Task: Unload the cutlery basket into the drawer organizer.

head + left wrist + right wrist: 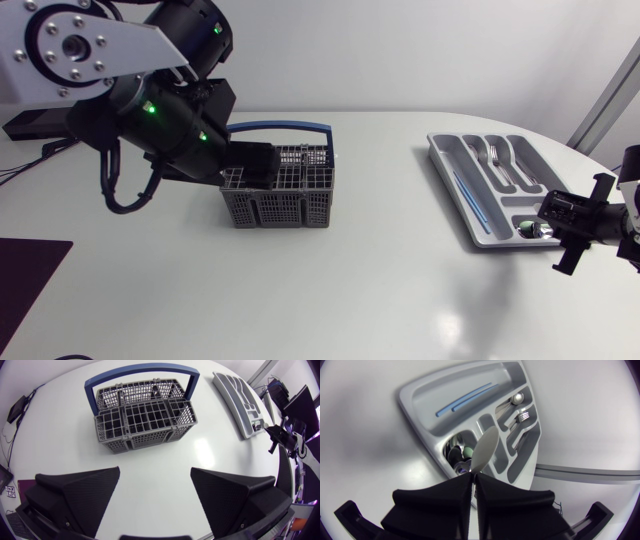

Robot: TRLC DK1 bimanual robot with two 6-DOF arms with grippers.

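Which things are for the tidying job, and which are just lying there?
For the job: cutlery basket, drawer organizer, spoon held in the right gripper.
Just lying about: dark mat, black box at the table's edge.

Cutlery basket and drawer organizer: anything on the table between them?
Nothing; the head view shows bare table between cutlery basket and drawer organizer.
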